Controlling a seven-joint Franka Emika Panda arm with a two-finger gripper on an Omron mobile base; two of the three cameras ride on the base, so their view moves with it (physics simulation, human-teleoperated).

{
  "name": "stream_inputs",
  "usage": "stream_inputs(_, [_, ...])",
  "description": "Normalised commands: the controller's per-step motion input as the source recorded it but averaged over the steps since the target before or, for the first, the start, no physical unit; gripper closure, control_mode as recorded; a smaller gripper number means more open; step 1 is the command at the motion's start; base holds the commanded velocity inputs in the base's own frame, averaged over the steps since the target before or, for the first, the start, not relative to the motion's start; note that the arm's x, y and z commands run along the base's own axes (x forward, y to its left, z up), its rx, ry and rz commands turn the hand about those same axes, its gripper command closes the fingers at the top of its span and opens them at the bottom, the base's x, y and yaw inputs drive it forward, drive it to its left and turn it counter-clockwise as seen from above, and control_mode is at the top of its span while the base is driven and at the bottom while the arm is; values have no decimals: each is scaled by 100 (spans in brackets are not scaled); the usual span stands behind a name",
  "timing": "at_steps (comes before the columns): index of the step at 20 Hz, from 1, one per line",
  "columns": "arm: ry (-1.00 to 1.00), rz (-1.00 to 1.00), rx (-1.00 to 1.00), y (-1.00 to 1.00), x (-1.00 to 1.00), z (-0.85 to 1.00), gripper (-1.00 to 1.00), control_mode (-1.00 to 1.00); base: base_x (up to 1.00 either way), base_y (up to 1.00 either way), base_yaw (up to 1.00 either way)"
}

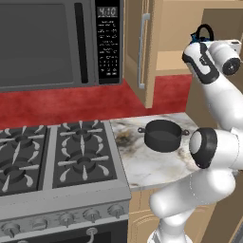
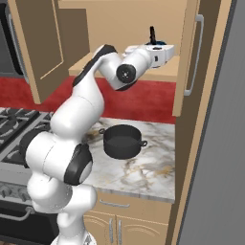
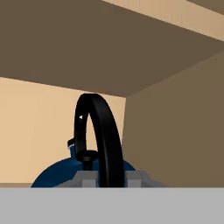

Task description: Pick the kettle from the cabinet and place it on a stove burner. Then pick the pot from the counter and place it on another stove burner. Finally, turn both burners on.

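The small blue kettle point(image 3: 54, 176) sits on the shelf of the open tan cabinet point(image 2: 86, 70). Its black arched handle point(image 3: 106, 131) rises between the grey pads of my gripper point(image 3: 109, 178), which is shut on it. From the base the handle point(image 2: 152, 34) pokes up just beyond my hand, and its loop point(image 1: 204, 31) shows above my forearm. The dark pot point(image 1: 163, 135) stands on the marble counter point(image 1: 152, 168), right of the stove burners point(image 1: 82, 163). The same pot point(image 2: 122, 141) sits below my raised arm.
A microwave point(image 1: 57, 42) hangs above the range, and the knobs point(image 1: 90, 216) line its front edge. Both cabinet doors point(image 1: 142, 47) point(image 2: 191, 57) stand open either side of my hand. A tall grey panel point(image 2: 215, 143) closes off the right.
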Motion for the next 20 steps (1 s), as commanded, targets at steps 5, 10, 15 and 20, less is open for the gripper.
stream_inputs(5, [-9,-1,-6,20,-31,7,100,-100,0,0,0])
stream_inputs(10, [-3,-2,-4,15,-38,7,100,-100,0,0,0])
stream_inputs(15, [0,-1,0,0,-29,28,100,-100,0,0,0])
stream_inputs(20, [0,0,0,0,-30,38,100,-100,0,0,0])
